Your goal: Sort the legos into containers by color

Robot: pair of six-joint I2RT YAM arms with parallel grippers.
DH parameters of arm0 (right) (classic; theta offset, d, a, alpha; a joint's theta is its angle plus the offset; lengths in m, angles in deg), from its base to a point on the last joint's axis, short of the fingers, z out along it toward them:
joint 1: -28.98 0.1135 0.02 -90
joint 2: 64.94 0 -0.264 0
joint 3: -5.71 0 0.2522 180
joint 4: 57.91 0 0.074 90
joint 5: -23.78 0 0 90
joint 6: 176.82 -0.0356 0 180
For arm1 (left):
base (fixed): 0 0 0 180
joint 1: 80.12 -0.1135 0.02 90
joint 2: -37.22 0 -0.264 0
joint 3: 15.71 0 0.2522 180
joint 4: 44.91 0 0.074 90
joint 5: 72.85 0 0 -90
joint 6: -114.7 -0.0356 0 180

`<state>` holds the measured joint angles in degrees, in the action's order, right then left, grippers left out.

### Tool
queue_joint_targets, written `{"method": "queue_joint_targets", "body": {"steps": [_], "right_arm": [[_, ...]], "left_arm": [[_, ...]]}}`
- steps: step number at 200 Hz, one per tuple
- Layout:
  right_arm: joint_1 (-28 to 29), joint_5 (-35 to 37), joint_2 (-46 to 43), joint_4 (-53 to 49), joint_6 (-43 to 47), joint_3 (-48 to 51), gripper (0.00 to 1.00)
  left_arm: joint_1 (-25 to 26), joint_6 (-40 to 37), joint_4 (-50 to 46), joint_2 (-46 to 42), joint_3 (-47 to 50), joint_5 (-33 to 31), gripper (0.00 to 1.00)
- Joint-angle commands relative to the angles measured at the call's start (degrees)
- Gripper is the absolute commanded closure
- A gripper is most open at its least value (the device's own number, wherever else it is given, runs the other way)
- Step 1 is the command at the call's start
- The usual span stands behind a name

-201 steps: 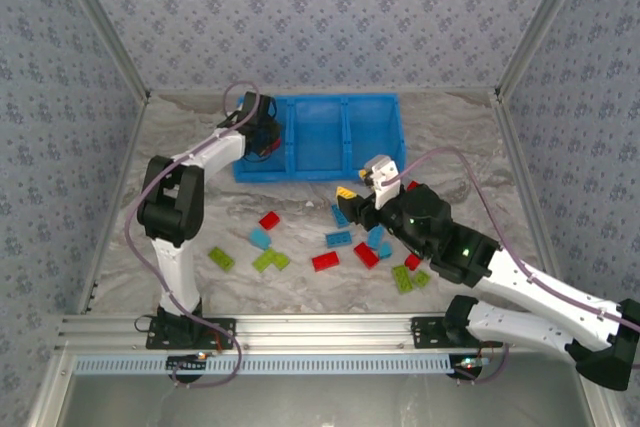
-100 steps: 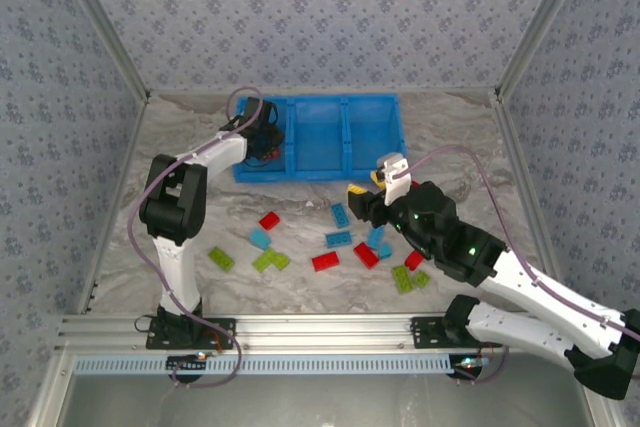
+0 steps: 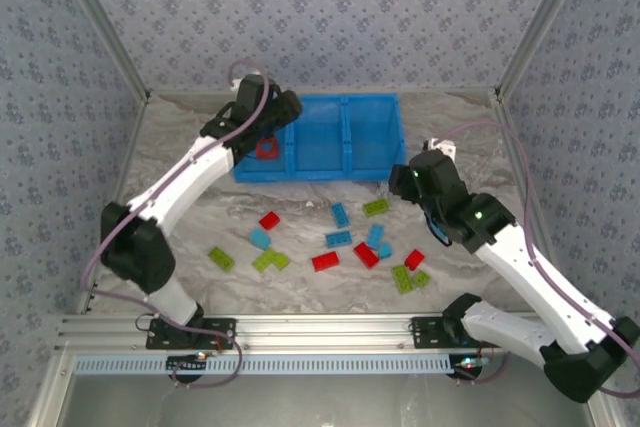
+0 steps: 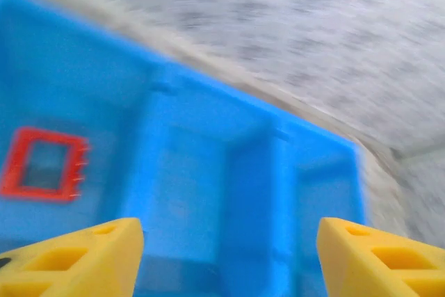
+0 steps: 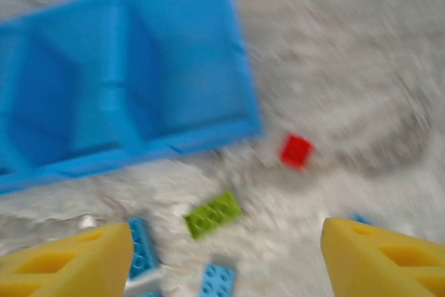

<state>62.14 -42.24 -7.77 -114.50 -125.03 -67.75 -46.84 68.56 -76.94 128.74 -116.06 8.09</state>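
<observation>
Left jaws: mine, spread wide with nothing between them, above the bin's left compartment.
Right jaws: mine, parted and empty, over the worktop off the bin's right front corner.
Bin: bright blue, three side-by-side compartments, at the far side of the worktop.
Red frame: lying flat in the left compartment.
Loose legos: red, light blue and lime, scattered on the worktop in front of the bin.
Lime brick: near the bin's front wall.
Red brick: by the bin's right corner.
</observation>
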Motion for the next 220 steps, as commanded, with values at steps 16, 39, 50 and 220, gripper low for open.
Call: {"method": "queue_joint_targets", "body": {"steps": [16,39,50,220], "right_arm": [[-10.53,-9.46,3.16,-9.28,-10.88,5.08,0.25],[-14.25,-12.59,5.89,-7.93,-5.64,6.34,0.27],[-14.82,-13.39,8.27,-9.11,-4.68,6.46,0.27],[-20.49,-5.68,30.78,-5.49,2.6,8.51,0.24]], "left_arm": [[15.18,-18.72,0.11,-6.85,3.33,4.87,0.28],[23.14,-19.95,0.86,-10.53,8.86,3.51,0.28],[25.94,-19.36,0.79,-11.41,10.9,2.9,0.28],[32.73,-15.64,1.68,-15.58,14.12,0.44,0.29]]}}
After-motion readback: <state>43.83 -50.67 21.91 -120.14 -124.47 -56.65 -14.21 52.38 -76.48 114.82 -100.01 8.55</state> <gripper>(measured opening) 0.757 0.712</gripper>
